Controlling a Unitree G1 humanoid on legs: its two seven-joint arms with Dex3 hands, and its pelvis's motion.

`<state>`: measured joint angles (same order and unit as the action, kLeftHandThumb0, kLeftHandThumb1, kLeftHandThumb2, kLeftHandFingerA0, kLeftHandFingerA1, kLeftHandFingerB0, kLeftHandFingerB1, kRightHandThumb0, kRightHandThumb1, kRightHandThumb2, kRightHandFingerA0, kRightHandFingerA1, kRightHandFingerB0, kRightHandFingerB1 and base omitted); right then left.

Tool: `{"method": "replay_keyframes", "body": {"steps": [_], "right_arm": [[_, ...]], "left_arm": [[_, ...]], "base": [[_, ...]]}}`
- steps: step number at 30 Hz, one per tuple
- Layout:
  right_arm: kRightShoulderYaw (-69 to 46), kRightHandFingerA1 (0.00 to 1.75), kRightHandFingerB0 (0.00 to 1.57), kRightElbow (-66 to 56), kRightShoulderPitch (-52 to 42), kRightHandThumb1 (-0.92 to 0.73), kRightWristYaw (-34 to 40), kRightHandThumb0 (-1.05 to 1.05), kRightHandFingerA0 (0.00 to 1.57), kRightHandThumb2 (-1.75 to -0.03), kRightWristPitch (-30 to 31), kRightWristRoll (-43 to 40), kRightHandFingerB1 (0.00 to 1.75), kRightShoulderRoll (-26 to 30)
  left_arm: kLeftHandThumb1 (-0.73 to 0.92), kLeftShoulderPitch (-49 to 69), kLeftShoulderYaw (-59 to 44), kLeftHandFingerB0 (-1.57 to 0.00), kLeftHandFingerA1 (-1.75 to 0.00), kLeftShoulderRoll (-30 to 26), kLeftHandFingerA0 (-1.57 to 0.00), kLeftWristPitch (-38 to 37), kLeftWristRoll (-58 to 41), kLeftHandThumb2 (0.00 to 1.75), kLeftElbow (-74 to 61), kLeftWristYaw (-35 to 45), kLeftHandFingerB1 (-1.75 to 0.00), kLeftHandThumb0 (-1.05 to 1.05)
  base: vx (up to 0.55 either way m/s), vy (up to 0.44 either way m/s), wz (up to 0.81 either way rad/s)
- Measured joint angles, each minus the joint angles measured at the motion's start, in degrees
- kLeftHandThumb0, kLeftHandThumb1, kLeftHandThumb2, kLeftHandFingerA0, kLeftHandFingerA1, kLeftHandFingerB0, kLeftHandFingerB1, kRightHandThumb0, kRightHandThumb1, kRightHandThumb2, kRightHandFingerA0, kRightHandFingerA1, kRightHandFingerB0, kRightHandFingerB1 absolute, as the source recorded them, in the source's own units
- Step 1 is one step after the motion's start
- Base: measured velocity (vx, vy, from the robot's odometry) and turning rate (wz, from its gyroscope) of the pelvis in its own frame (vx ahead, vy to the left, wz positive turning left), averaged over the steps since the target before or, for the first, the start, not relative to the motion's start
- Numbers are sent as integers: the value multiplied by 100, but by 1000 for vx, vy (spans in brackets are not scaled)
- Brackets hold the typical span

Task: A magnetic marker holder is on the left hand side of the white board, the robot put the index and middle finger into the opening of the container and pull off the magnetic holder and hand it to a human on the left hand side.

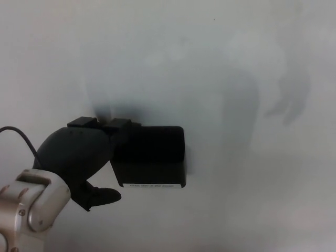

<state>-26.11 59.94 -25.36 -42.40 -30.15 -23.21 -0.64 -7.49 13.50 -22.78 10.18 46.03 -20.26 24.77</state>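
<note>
The black magnetic marker holder sits against the whiteboard, a small white label along its lower edge. My left hand is pressed to the holder's left side. Two fingers reach over its top left edge, at or into the opening; the tips are hidden. The thumb juts out below, apart from the holder. Whether the holder is gripped or only touched cannot be made out. My right hand is out of sight.
The silver wrist and a black cable enter from the lower left. Faint shadows or reflections lie on the board at upper right.
</note>
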Motion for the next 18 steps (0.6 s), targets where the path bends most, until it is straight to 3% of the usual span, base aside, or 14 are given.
{"method": "replay_keyframes", "body": {"steps": [2, 3, 6, 7, 8, 9, 18], "right_arm": [[0, 49, 42, 39, 29, -69, 0, -70, 68, -62, 0, 3, 33, 13], [0, 61, 35, 39, 32, -54, 0, -71, 62, -94, 0, 3, 49, 14], [-3, 61, 35, 2, 32, -54, -10, -71, 62, -94, 0, -1, 49, 13], [-3, 51, 43, -3, 32, -70, -14, -69, 73, -62, 0, -2, 34, 13], [-3, 51, 43, -5, 31, -70, -15, -69, 73, -62, 0, -2, 34, 13], [-3, 50, 43, -11, 32, -70, -20, -67, 69, -62, 0, -2, 34, 13], [22, 51, 42, -23, 62, -69, -30, -69, 68, -61, -35, 12, 34, 20]], "left_arm": [[22, 0, 0, 0, -51, 11, -4, 0, 0, 86, 0, -5, -46, -36], [21, 0, 0, 0, -51, 13, -4, 0, -1, 86, 1, -5, -46, -36], [21, -2, 13, 0, -51, 46, -4, 5, -12, 86, 20, -3, -46, -36], [42, -4, 22, -10, -42, 59, -9, 6, -12, 74, 27, -2, -36, -75], [42, -7, 24, -10, -42, 62, -9, 7, -12, 74, 29, -2, -36, -75], [21, -7, 26, 0, -52, 73, -6, 7, -18, 86, 30, -1, -47, -38], [21, 42, 100, 0, -52, 317, -6, 149, -480, 86, -459, 329, -47, -37]], "base": [[0, 0, 0], [0, 0, 0], [0, 0, 0], [0, 0, 0], [0, 0, 0], [0, 0, 0], [0, 0, 0]]}}
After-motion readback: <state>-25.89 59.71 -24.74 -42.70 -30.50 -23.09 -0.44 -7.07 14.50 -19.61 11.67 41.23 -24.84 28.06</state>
